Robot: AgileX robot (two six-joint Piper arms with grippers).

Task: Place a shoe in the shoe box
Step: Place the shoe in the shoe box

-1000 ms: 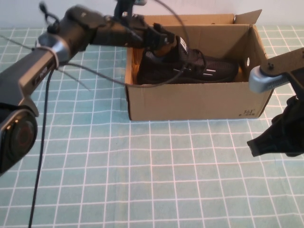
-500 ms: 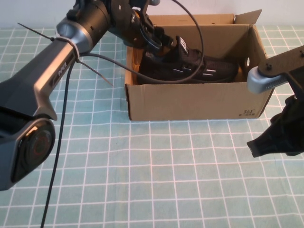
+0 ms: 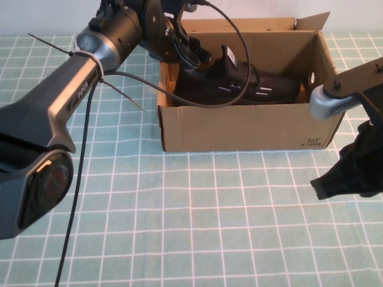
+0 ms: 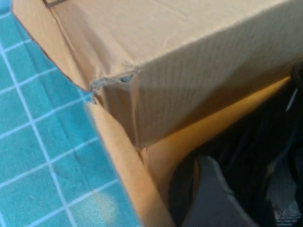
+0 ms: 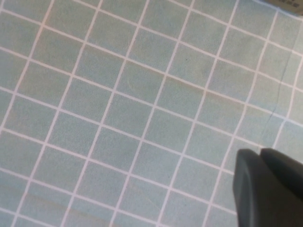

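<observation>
Inside the shoe box lies the shoe; left gripper hovers at its heel, grip unclear; right gripper, apparently pressed together, hangs beside the box.

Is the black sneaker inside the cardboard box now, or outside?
Inside: the sneaker lies within the box walls, left gripper at its heel; right gripper stays apart.

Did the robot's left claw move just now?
Yes. The left gripper moved down toward the shoe near the left wall of the shoe box. The right gripper sits parked beside the box.
</observation>
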